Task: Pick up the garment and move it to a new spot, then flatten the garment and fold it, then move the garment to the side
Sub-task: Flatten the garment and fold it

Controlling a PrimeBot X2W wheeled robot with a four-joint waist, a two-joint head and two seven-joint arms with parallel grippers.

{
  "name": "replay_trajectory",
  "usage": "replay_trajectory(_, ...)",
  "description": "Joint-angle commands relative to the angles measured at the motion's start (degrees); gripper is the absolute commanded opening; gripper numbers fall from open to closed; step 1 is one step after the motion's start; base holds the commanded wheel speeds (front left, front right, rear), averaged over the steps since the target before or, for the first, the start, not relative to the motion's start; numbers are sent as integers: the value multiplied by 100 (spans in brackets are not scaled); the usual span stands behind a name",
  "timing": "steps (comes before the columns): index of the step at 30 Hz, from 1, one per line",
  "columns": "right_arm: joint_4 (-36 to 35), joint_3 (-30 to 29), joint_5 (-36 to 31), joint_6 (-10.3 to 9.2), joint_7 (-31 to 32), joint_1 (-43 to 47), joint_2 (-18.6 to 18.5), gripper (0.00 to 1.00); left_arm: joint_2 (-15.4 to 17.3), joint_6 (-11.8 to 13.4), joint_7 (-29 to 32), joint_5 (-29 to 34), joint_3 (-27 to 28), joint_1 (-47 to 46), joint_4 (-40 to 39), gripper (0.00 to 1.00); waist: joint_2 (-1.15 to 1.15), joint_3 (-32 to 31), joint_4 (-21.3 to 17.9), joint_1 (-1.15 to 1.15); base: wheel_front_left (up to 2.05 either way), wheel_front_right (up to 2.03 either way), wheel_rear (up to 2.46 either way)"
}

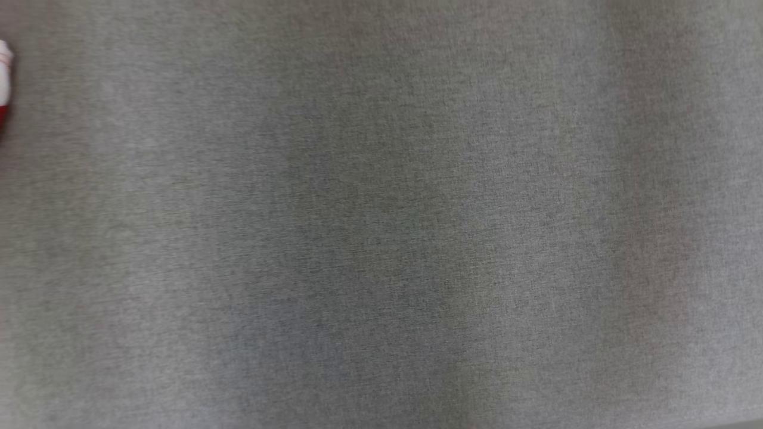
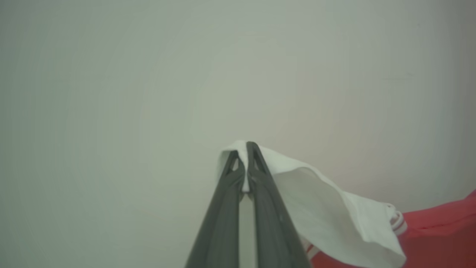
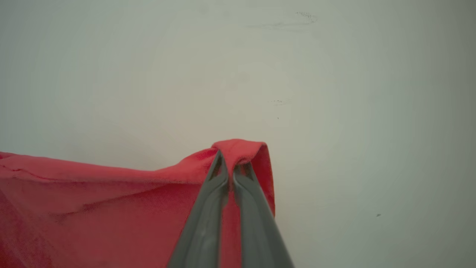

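On my remote feed, the garment (image 3: 93, 201) shows a strong red body and a white panel (image 2: 319, 201) trimmed with thin red-and-white stripes. The long fingers of the left gripper (image 2: 243, 162) and the right gripper (image 3: 231, 169) are dark charcoal grey. The desk (image 1: 381, 214) is a mottled, heathered grey weave. The backdrop (image 2: 111, 93) is a plain pale grey-white.

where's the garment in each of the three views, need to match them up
Head view: the garment is a white and red sliver at the far left edge, near the top.
Left wrist view: its white part is pinched in the left gripper at centre, draping to the lower right.
Right wrist view: its red cloth is pinched in the right gripper, spreading to the lower left.
Shared landmark: the red cloth, visible in all three.
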Motion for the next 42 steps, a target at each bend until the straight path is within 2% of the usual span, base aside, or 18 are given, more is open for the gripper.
replay_trajectory(1,118,19,-53,-15,36,-161,-36,0,19,11,-40,49,-42,-186,143,0,-2,144,-108,-3,0,0,0)
replay_trajectory(11,1246,276,0,-15,38,-1113,107,0,-50,10,-318,-22,-340,-937,1180,0,-2,346,-136,-3,0,0,0)
replay_trajectory(24,1773,794,27,-15,-280,-1480,104,0,-63,10,-659,-299,-808,-1226,1631,0,-2,533,-92,-3,0,0,0)
replay_trajectory(33,2134,1056,124,-15,-529,-1791,147,0,-137,10,-1024,-384,-877,-1427,1916,0,-2,529,-28,-3,0,0,0)
replay_trajectory(42,2031,1502,424,-15,-688,-1208,127,0,-94,11,-1269,-782,-933,-865,1802,0,-2,181,17,-3,0,0,0)
